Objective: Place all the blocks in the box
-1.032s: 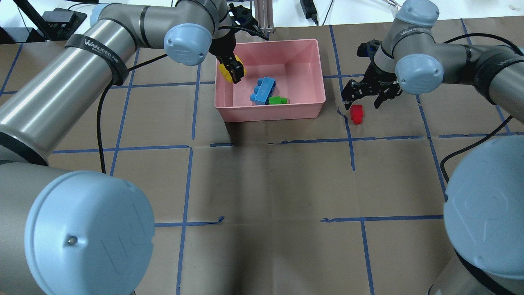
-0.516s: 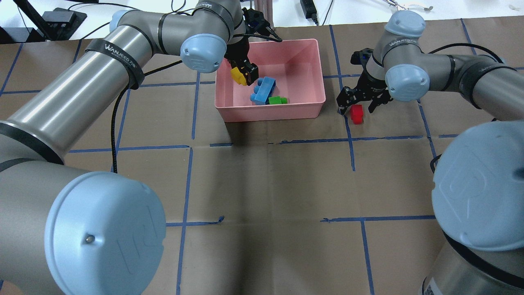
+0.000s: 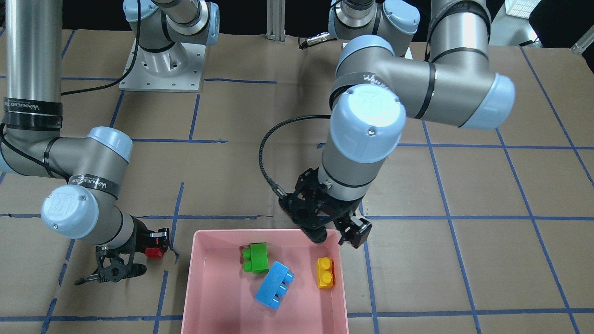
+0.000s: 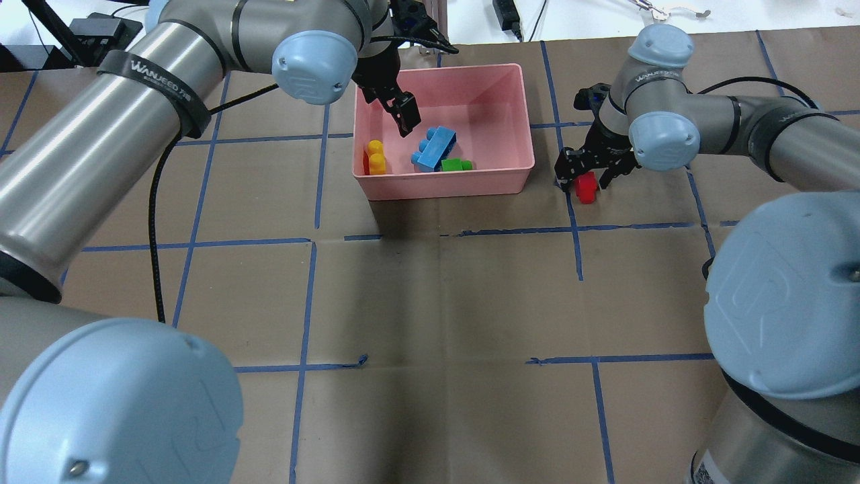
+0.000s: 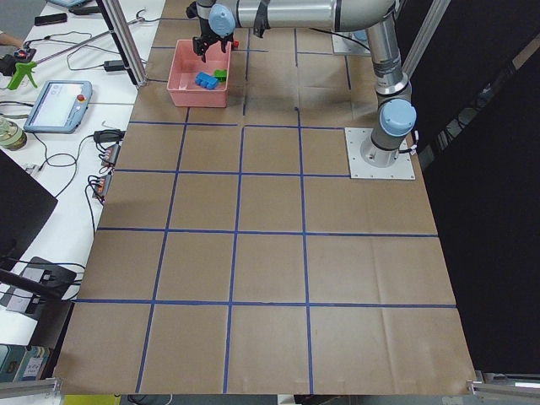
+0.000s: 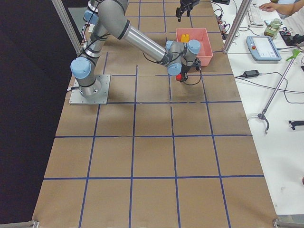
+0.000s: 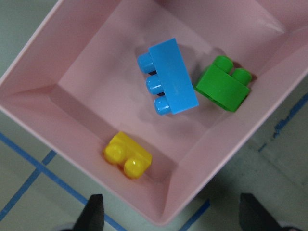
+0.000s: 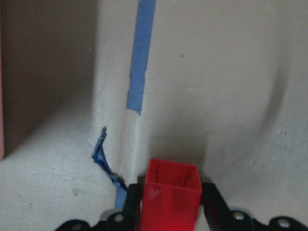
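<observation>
The pink box (image 4: 517,114) holds three blocks: the blue brick (image 4: 433,149), the green brick (image 4: 457,165) and the yellow brick (image 4: 375,157), which lies against its left wall. The wrist view shows them too: blue (image 7: 168,77), green (image 7: 224,89), yellow (image 7: 127,156). My left gripper (image 4: 401,115) hangs open and empty over the box's left part. The red brick (image 4: 586,187) stands on the table just right of the box. My right gripper (image 8: 171,207) is down around it, fingers (image 8: 132,202) pressed on both its sides.
Brown paper with blue tape lines (image 4: 578,228) covers the table. The left arm's black cable (image 4: 158,202) hangs over the table's left part. Cables and a tablet (image 5: 59,101) lie on the white side bench. The robot's base plate (image 3: 160,69) sits at the robot's edge of the table.
My left gripper opened and the yellow brick dropped into the box by its left wall. My right gripper came down over the red brick and closed on it.
</observation>
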Controlling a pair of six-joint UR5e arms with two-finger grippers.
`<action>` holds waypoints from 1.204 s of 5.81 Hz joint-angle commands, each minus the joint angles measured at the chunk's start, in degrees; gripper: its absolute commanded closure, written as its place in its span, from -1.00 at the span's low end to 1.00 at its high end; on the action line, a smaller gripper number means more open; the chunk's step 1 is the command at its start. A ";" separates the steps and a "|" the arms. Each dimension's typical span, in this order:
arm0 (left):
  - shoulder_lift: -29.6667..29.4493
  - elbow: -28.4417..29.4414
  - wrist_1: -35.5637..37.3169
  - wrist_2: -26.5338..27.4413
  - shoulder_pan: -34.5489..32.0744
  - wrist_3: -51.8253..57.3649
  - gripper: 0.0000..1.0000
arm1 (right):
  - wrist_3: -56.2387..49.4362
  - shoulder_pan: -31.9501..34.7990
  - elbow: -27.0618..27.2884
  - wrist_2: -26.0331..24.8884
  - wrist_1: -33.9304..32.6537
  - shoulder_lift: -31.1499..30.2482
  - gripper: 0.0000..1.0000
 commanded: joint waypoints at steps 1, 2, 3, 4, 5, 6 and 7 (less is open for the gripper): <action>6.60 -2.20 -5.34 -0.17 3.09 -0.11 -1.00 | -2.52 -0.08 -0.90 -2.52 0.51 -0.66 0.50; 11.42 -6.22 -8.49 0.27 5.79 -0.11 -1.00 | -2.70 -0.17 -2.56 -3.04 1.30 -1.97 0.47; 15.99 -12.09 -8.69 -0.08 10.43 -2.37 -1.00 | -2.70 -0.17 -6.32 -3.22 8.96 -5.55 0.47; 20.39 -16.41 -8.87 -0.08 11.26 -7.79 -1.00 | -2.18 0.61 -11.32 -2.70 16.09 -7.42 0.47; 21.22 -17.58 -8.87 0.27 11.27 -19.24 -1.00 | -0.09 3.66 -15.80 -2.69 19.12 -7.26 0.45; 21.83 -17.51 -8.87 0.18 11.18 -27.80 -1.00 | 7.24 7.61 -17.07 -2.61 19.23 -6.74 0.43; 23.06 -17.59 -8.96 0.36 10.83 -36.32 -1.00 | 16.89 12.70 -17.51 -0.87 18.28 -5.34 0.43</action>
